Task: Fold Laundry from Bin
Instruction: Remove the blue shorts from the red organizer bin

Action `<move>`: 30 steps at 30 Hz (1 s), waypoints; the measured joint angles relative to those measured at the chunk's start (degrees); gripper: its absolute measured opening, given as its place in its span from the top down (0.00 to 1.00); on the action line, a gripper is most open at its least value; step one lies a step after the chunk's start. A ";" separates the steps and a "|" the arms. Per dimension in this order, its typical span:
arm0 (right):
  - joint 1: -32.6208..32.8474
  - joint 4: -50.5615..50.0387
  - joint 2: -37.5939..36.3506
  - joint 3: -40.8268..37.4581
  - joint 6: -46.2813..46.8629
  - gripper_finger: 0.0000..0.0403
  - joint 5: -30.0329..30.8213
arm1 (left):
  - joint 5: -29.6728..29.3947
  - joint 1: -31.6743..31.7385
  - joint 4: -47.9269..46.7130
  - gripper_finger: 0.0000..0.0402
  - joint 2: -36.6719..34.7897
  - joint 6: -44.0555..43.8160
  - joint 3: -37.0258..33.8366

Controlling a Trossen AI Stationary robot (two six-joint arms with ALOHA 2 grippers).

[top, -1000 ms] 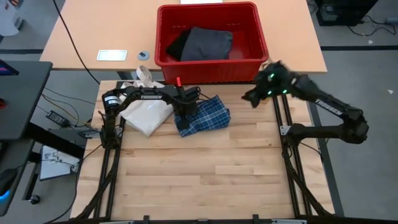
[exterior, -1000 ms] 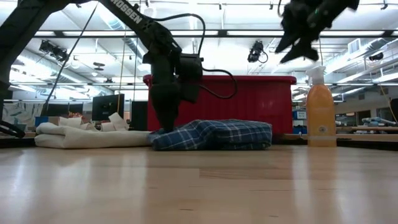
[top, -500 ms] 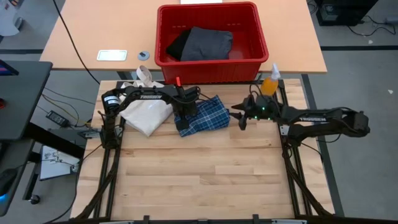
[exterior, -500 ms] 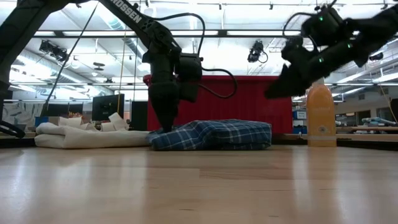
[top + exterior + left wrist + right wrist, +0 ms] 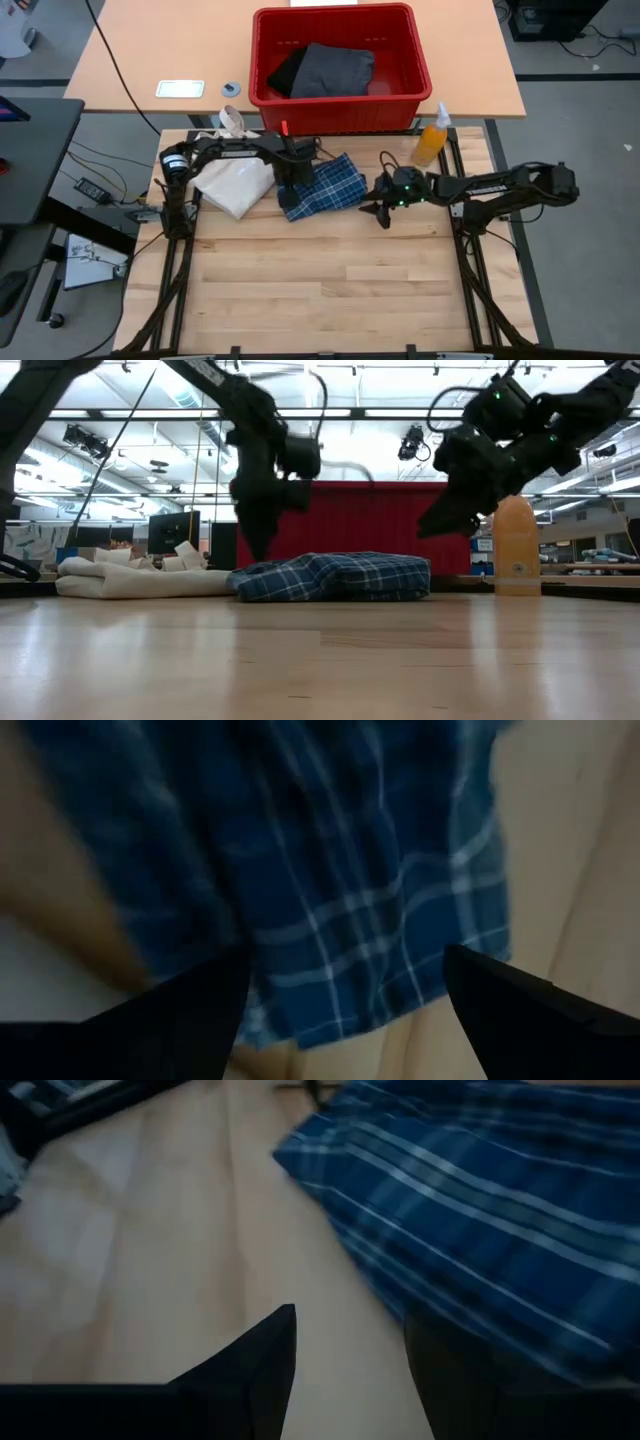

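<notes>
The blue-and-white plaid shirt (image 5: 325,186) lies bunched on the table in front of the red bin (image 5: 335,102). A dark grey piece (image 5: 335,68) and a black piece (image 5: 285,72) lie in the bin. My left gripper (image 5: 288,188) is open, pointing down over the shirt's left end (image 5: 370,870). My right gripper (image 5: 380,208) is open, just off the shirt's right edge (image 5: 500,1190). In the low view it (image 5: 425,525) hangs above the shirt's right end, clear of the table. My left gripper points down with its open fingers (image 5: 190,1005) astride the shirt's left end (image 5: 330,950). I cannot tell whether they touch the cloth.
A cream-white tote bag (image 5: 235,180) lies left of the shirt, beside my left arm. An orange spray bottle (image 5: 432,140) stands at the far right, behind my right arm. The near half of the table (image 5: 320,290) is bare wood.
My right gripper has swung down from beside the bin's right corner, toward the table's left and near edges, to the shirt's right edge. My left gripper has moved a little up and toward the table's left edge. The shirt has shifted slightly left.
</notes>
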 joint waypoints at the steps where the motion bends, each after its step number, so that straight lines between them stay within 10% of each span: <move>1: 0.95 0.01 0.38 0.65 0.78 0.52 0.50 | -0.81 0.02 -0.01 0.17 -1.45 -0.45 0.27; 13: 9.71 8.09 13.01 6.13 6.21 0.52 0.99 | 6.16 -1.63 9.38 0.17 -5.32 0.10 -2.27; 30: 11.40 21.10 34.23 15.05 11.34 0.52 8.18 | -0.13 1.28 18.81 0.17 1.37 0.08 -9.54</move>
